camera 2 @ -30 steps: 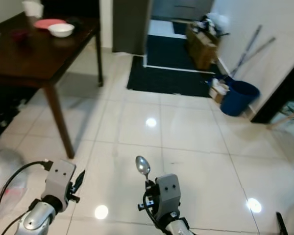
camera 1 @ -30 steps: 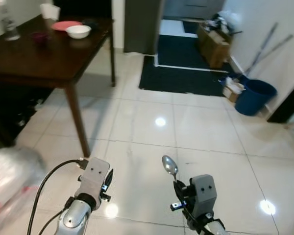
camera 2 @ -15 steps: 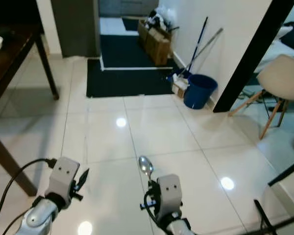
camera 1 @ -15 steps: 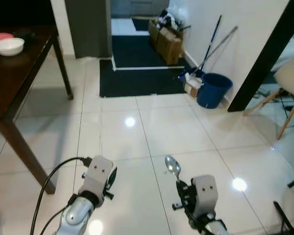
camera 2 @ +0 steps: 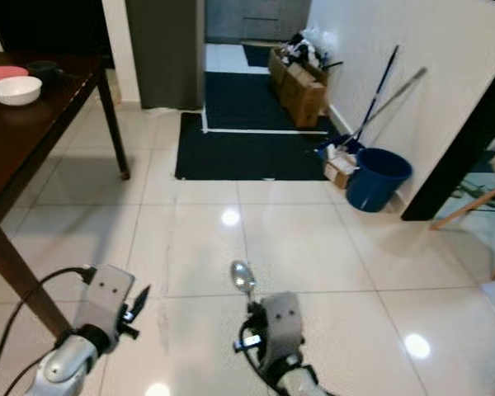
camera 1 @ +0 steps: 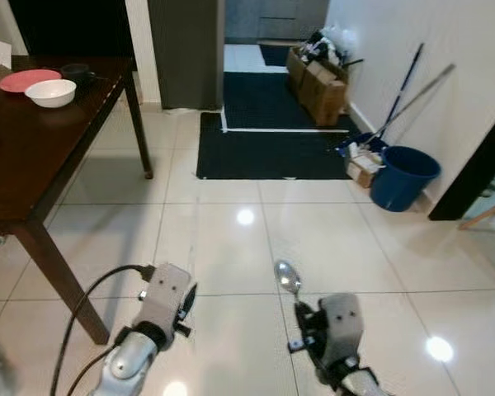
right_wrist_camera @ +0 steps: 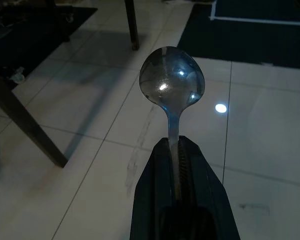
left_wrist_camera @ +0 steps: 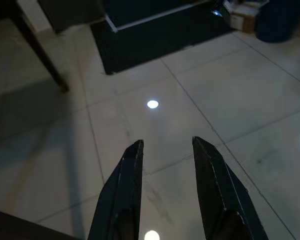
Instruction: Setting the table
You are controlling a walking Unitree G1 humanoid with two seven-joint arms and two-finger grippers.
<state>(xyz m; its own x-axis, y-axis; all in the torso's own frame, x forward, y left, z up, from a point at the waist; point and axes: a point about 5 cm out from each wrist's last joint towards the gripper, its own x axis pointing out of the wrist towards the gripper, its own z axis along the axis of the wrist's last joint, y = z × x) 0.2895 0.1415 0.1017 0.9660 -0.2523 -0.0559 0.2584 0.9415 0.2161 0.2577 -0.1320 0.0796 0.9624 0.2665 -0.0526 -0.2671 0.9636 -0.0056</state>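
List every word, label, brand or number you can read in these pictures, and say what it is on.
No readable text anywhere.
Cardboard boxes by the wall: any print is too small and blurred to read.
Small box beside the blue bucket: markings too blurred to read.
Spoon in the right gripper, white bowl and pink plate: no lettering seen.

One shiny metal spoon (camera 1: 287,278), near centre. One dark brown wooden table (camera 1: 25,157), left. On its far end: one white ceramic bowl (camera 1: 50,92), one flat pink plate (camera 1: 29,80), one small dark cup (camera 1: 74,73). One dark rectangular floor mat (camera 1: 272,136), far centre. One round blue plastic bucket (camera 1: 403,176), right. Two long-handled cleaning tools (camera 1: 408,95) leaning on the right wall. One stack of brown cardboard boxes (camera 1: 318,82), far right.
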